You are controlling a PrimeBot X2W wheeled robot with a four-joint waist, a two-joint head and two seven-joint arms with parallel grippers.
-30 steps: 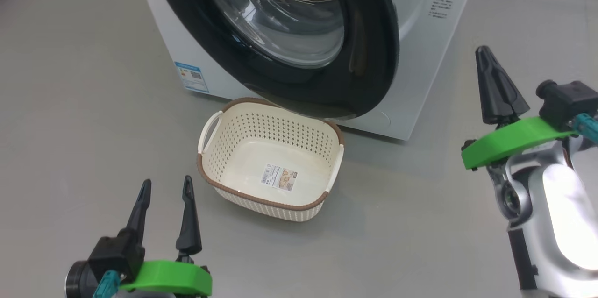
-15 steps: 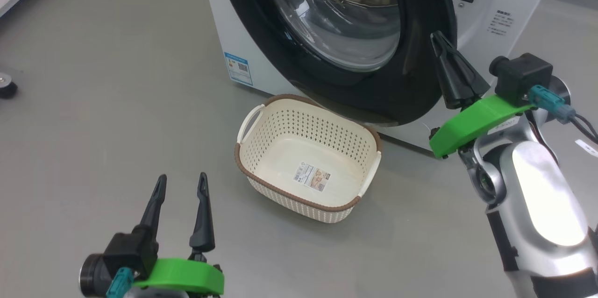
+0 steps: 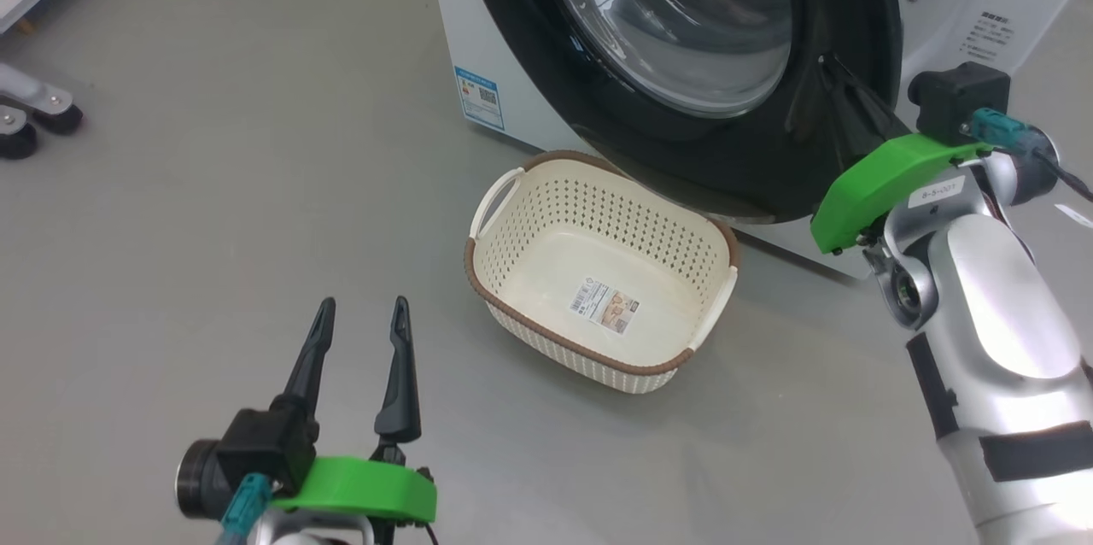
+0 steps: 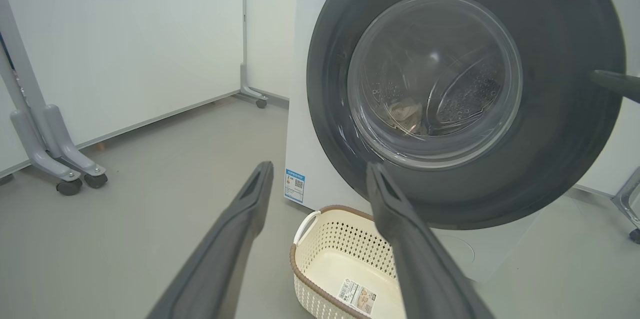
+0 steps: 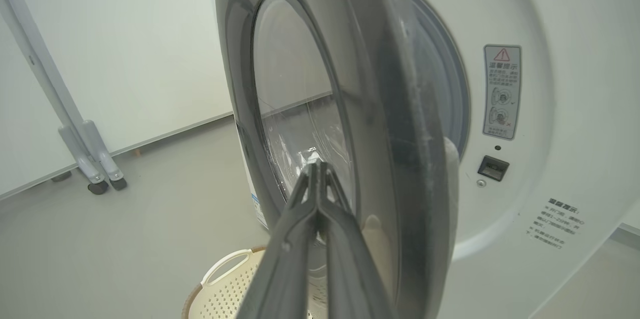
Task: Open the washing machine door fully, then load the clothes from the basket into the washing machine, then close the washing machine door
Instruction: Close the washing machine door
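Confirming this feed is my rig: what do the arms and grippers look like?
Left gripper and right gripper each have two long tapering black fingers on a green bracket, with a black block and teal plug. The right forearm is silver with a black band and white label.

White washer (image 3: 512, 58) with a glossy black door (image 3: 683, 152) around clear glass, and a small blue label (image 3: 478, 96) on its lower front. Pale cream clothes (image 4: 405, 114) show through the glass. In front of the washer, on a plain grey floor (image 3: 213, 186), a cream basket (image 3: 546, 229) dotted with holes, brown woven-look rim, white handles, printed sticker (image 3: 604, 307). Left gripper (image 3: 363, 310) and right gripper (image 5: 316, 166): dark fingers, bright green mounts
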